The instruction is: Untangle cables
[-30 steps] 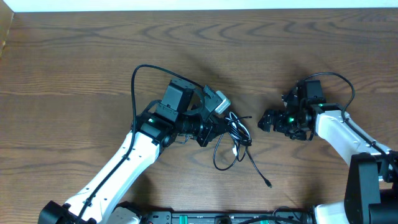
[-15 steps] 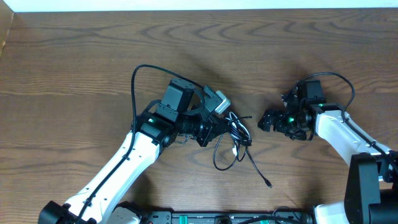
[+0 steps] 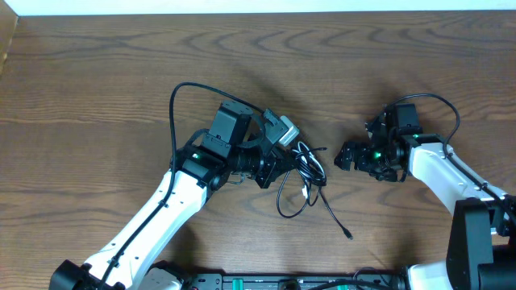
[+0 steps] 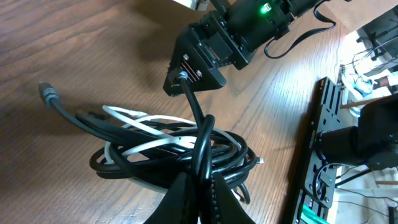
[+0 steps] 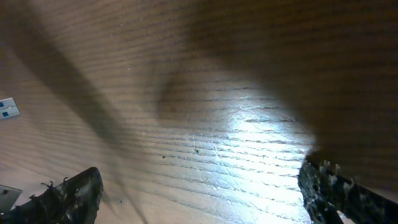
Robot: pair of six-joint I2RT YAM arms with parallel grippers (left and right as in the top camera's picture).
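Left gripper [image 3: 282, 165] pinched shut on black cable [image 4: 198, 134] rising out of tangle. Cables [image 3: 305, 177] hanging in loops above table [image 3: 97, 80], just beside left gripper, between both arms. One black end with plug [image 3: 347, 236] trails toward robot side. Left wrist view shows plainly white cable [image 4: 146, 132] threaded through black loops, and second plug [image 4: 48, 93] free. Right gripper [image 3: 345, 156] near tangle, not touching. Right wrist view: fingers [image 5: 65, 196] spread wide, only wood between. White-blue piece at frame edge, can't tell what it is.

Cables [image 3: 305, 176] held up off the table [image 3: 121, 80], left gripper [image 3: 284, 163] on their left side, right gripper [image 3: 345, 158] off to their right, apart.
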